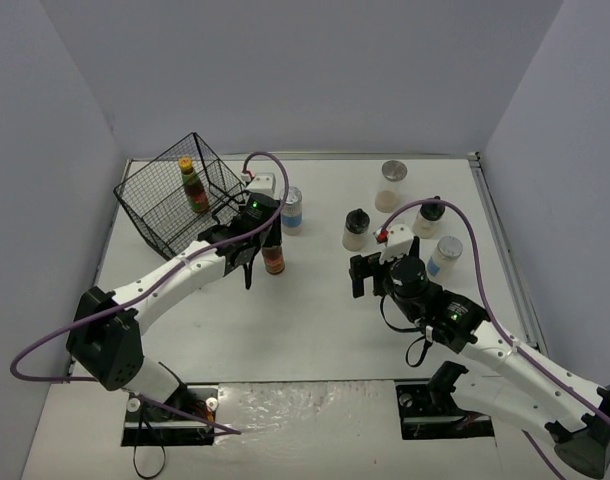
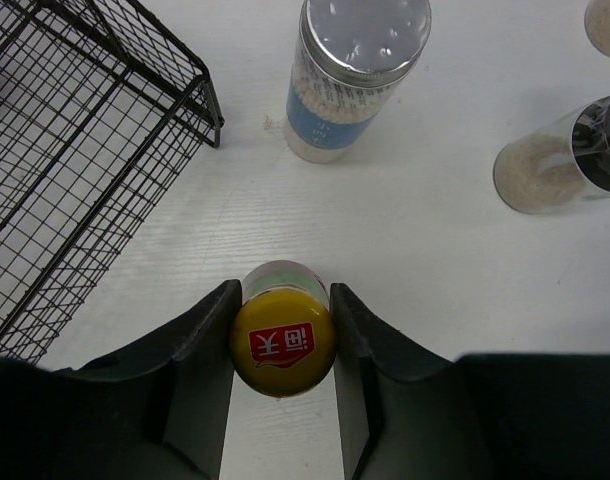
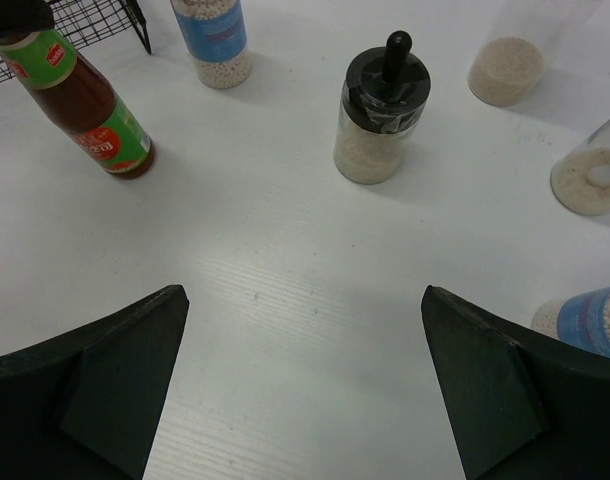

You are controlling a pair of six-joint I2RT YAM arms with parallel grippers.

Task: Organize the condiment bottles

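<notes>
Top external: seven condiment bottles [image 1: 292, 210]

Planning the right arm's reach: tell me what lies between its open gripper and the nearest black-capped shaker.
Nothing: in the right wrist view, only bare white table separates the right gripper from the black-capped shaker.

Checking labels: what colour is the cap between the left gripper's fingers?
Yellow cap with a red-and-white mark; left wrist view shows it best.
</notes>
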